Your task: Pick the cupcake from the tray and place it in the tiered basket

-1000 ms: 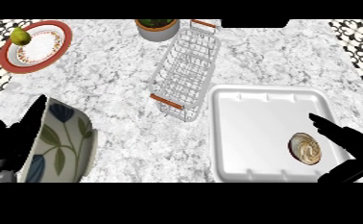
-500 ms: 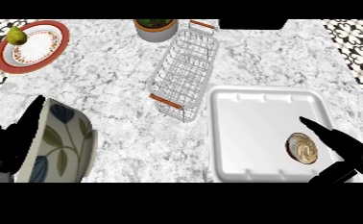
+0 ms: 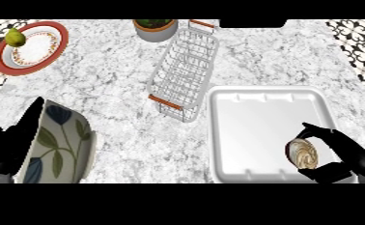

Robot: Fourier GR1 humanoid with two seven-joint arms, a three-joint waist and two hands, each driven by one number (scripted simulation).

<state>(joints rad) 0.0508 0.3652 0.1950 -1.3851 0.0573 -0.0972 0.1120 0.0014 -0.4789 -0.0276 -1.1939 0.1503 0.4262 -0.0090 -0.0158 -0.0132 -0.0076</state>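
Swirl-topped cupcake [image 3: 303, 152] on tray [image 3: 242, 132], seemingly within right hand's [image 3: 341, 155] curl.

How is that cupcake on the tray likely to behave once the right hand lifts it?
The cupcake looks small and round with swirled topping, so probably light but easily squashed. The right hand curls around its sides, which likely spares the topping. Tilted, it could tip onto the white tray.

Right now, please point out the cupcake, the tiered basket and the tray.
cupcake [image 3: 304, 152]: head view, on its swirled top.
tiered basket [image 3: 187, 67]: head view, on its wire mesh.
tray [image 3: 253, 122]: head view, on its bare white floor.
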